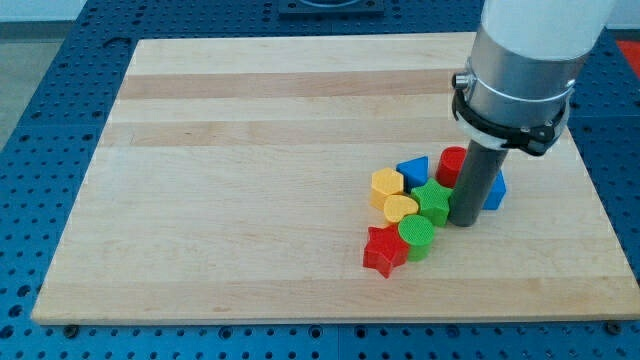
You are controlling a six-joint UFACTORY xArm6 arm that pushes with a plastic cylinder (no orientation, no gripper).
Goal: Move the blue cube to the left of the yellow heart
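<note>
The blue cube (495, 192) lies at the right of the cluster, partly hidden behind my rod. The yellow heart (400, 208) lies at the cluster's left, below a yellow block (386, 183). My tip (463, 223) rests on the board just right of the green star (434, 200) and just left of the blue cube, between the cube and the heart.
A blue triangular block (413, 170) and a red cylinder (452, 163) lie at the cluster's top. A green cylinder (418, 235) and a red star (385, 250) lie at its bottom. The wooden board (250, 180) sits on a blue perforated table.
</note>
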